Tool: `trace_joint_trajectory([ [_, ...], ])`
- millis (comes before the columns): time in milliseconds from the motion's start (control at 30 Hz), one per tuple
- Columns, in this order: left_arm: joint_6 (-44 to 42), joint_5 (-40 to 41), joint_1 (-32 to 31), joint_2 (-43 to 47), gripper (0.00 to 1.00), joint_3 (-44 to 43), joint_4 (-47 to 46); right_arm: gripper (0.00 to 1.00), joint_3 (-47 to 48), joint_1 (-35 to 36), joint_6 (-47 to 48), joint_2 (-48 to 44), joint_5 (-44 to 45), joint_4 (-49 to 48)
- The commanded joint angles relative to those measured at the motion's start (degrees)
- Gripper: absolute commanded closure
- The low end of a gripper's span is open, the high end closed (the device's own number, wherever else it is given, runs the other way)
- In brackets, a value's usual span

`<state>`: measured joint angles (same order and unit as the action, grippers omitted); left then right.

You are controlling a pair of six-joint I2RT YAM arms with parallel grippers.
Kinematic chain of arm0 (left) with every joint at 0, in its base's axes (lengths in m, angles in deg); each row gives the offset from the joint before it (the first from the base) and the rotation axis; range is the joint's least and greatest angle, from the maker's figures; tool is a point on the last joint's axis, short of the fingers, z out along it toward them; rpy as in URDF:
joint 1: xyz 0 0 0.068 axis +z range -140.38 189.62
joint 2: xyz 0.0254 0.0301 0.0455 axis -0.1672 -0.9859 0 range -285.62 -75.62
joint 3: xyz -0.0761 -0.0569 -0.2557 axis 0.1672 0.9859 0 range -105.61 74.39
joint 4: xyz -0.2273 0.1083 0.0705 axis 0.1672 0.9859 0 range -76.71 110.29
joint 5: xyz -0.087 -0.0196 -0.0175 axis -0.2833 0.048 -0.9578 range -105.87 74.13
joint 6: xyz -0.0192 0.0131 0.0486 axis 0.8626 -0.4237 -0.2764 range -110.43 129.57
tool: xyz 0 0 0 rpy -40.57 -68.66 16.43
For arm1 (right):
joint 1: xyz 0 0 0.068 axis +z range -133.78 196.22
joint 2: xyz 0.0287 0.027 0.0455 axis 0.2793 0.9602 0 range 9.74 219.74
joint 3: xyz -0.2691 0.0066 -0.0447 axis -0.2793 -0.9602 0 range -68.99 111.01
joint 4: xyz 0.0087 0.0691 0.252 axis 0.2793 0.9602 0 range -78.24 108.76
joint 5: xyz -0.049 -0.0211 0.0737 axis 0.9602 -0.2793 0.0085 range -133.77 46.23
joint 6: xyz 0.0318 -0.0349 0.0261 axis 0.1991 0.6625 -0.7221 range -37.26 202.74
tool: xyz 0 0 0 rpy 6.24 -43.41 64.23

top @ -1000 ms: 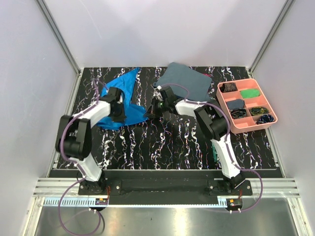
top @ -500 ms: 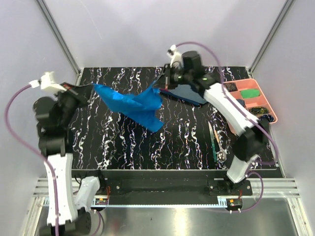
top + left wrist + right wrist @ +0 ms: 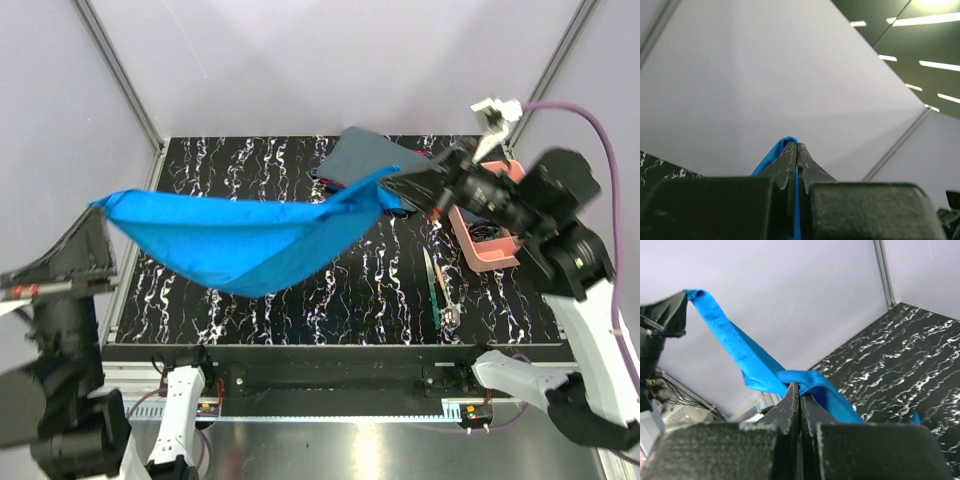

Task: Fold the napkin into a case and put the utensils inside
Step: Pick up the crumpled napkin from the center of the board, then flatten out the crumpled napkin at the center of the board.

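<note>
Both arms hold the napkin (image 3: 240, 245) in the air above the table (image 3: 300, 300), stretched between them; I judge this is to spread the cloth before folding. The left gripper (image 3: 796, 148) is clamped on one corner, the right gripper (image 3: 799, 388) on another. The utensils (image 3: 437, 290) lie on the table, not touched.

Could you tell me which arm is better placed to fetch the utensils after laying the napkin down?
Likely right: the utensils lie on its side, far from the left gripper pinching the napkin.
</note>
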<state>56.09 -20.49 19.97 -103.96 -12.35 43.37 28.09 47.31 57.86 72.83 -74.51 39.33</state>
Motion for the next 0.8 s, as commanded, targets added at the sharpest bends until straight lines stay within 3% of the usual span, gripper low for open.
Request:
trace_joint_trajectory([
  [0, -0.7, 9.9, -1.8, 2.2, 1.0, -3.1, 8.9, 1.0, -8.3, 0.3, -7.4, -5.8, 3.8, -6.0],
  [200, -0.6, 17.9, -5.1, 5.2, 1.0, 2.0, 8.9, 1.0, -13.0, 0.3, -10.9, -6.5, 11.0, -8.9],
  [467, -2.0, 28.3, -5.4, 0.2, 1.0, 16.3, 2.2, 1.0, -12.7, -0.2, -13.0, 7.9, 22.0, -8.4],
  [600, -5.9, 29.2, -5.4, -6.2, 1.0, 24.1, -7.6, 1.0, -8.2, -4.1, -10.5, 17.9, 19.7, -11.2],
  [767, -6.0, 27.3, -5.3, -18.1, 1.0, 20.1, -9.5, 1.0, 4.5, -9.3, -7.7, 34.5, 6.6, -11.1],
])
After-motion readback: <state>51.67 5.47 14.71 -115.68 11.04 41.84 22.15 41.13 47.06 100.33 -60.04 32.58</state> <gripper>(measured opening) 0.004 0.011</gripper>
